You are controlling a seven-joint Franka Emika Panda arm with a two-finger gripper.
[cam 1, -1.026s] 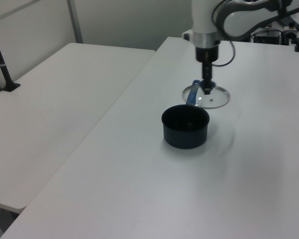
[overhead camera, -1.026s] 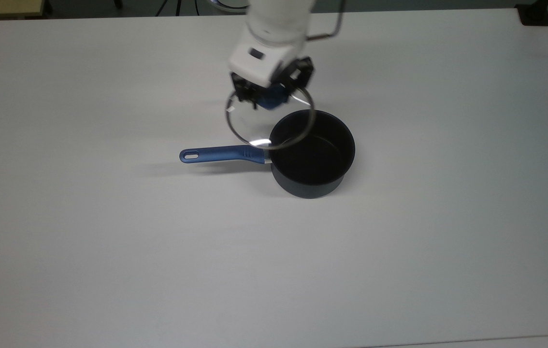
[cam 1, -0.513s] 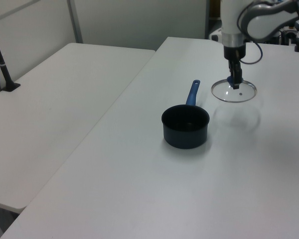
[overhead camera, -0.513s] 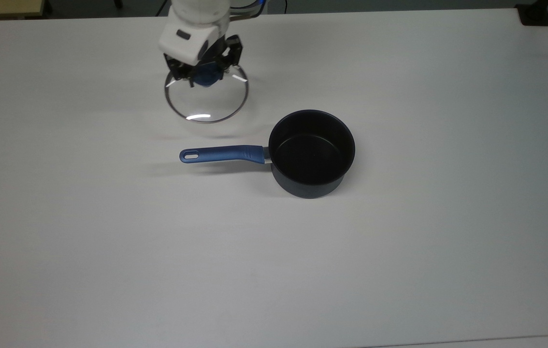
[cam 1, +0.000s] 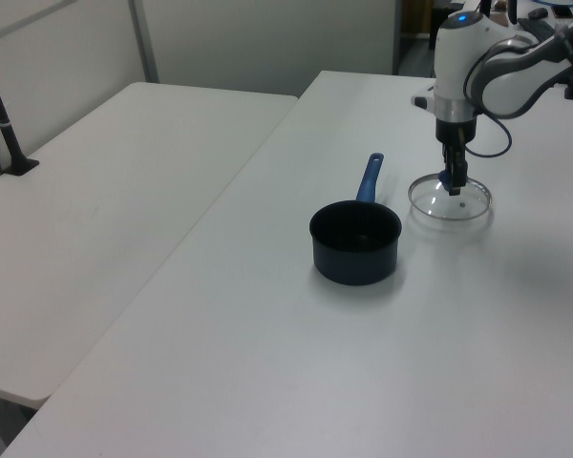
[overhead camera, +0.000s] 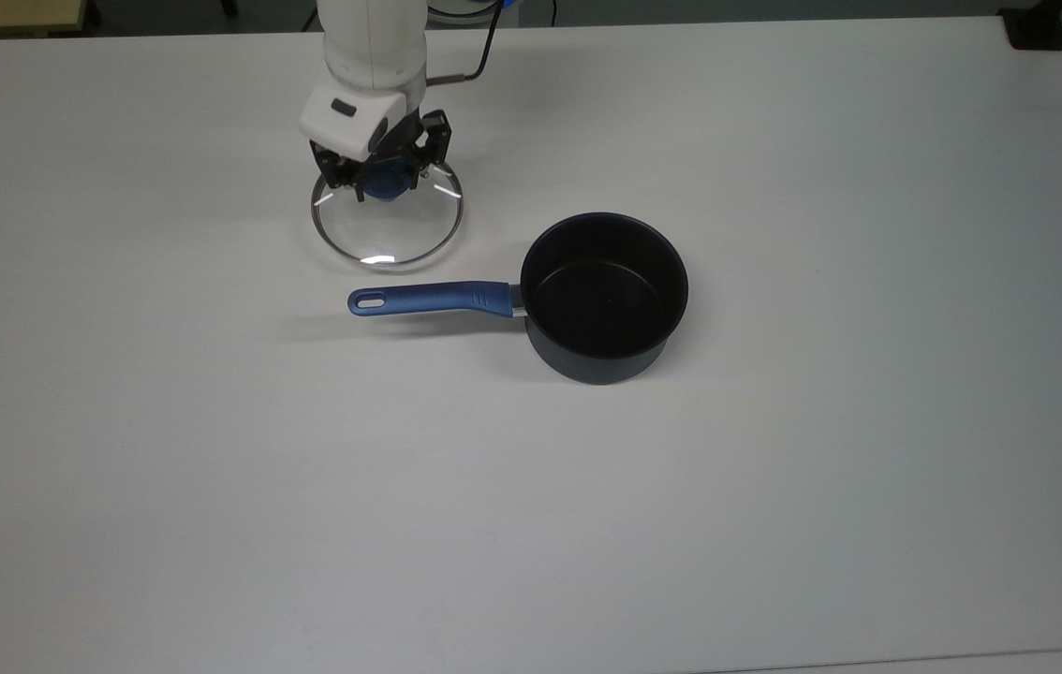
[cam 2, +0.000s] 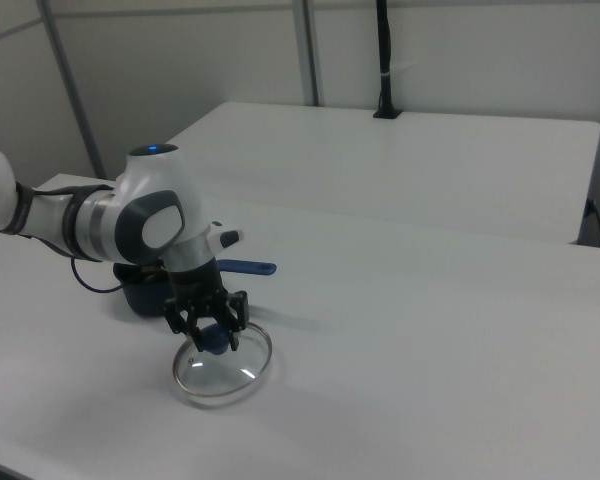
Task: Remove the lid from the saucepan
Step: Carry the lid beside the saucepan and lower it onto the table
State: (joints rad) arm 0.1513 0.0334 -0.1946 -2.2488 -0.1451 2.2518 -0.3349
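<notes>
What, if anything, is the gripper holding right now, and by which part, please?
The gripper holds the round clear glass lid with a metal rim, clamped on the blue knob at its centre.

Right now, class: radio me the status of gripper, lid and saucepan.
Gripper shut on lid knob. Lid low beside saucepan, clear of it. Saucepan open. Nothing in the way.

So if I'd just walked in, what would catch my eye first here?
Probably the white robot arm reaching down over the table, its gripper closed on the blue knob of a clear glass lid, low over or on the tabletop. Next, the dark saucepan standing open near the middle of the top view, its long blue handle pointing toward the top view's left, with the lid just beyond that handle.
</notes>
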